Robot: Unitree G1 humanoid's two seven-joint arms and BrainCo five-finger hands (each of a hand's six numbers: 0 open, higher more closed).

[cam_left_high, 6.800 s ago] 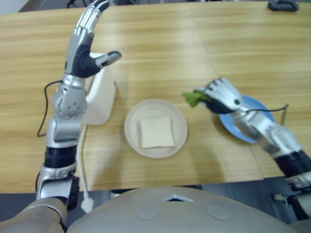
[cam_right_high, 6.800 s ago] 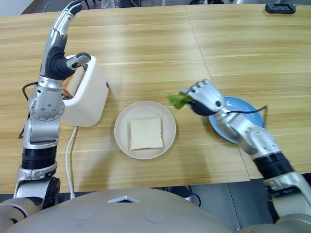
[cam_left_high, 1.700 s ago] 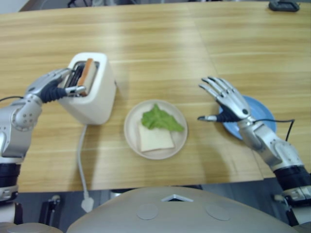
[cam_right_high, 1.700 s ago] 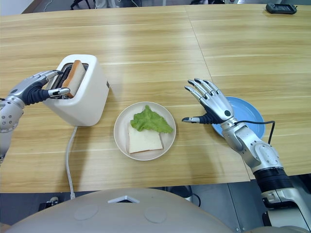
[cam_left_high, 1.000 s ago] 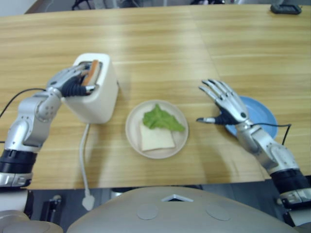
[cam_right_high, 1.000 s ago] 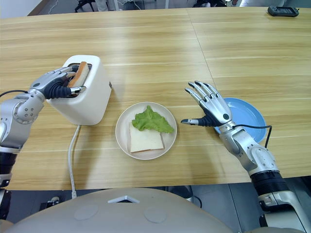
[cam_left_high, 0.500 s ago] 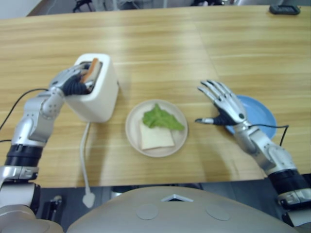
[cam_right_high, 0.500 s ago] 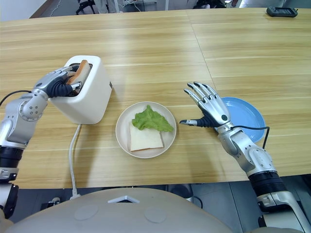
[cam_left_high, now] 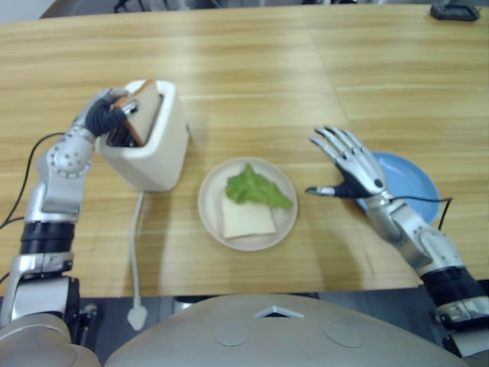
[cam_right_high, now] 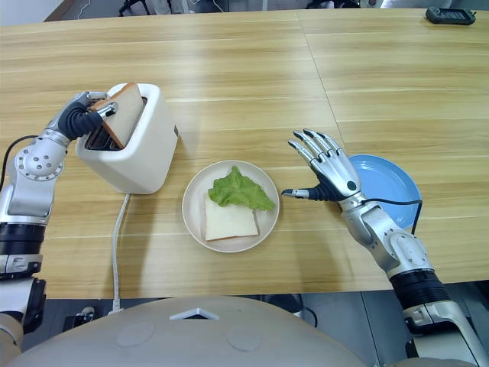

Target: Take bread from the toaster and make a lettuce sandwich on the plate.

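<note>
A second slice of bread (cam_right_high: 124, 112) is grasped by the left hand (cam_right_high: 79, 118) at the upper left of the frame, the fingers being closed on its left edge above the toaster (cam_right_high: 144, 157). The slice is held on edge and tilted, its lower corner at the slot mouth; whether it is quite clear of the slot cannot be told.

The plate (cam_right_high: 189, 222) lies to the lower right of the held slice, at the frame's centre, with a bottom slice (cam_right_high: 229, 222) on it and a lettuce leaf (cam_right_high: 241, 191) laid across that slice's upper part. For the coming move the slice would probably have to be carried down and to the right and turned flat over the lettuce.

The right hand (cam_right_high: 330, 173) is held released, fingers spread, just right of the plate and beside a blue plate (cam_right_high: 393, 183); it is nearer the plate but holds nothing.

In the right eye view the slice's broad face is presented; in the left eye view it is seen nearer edge-on.
</note>
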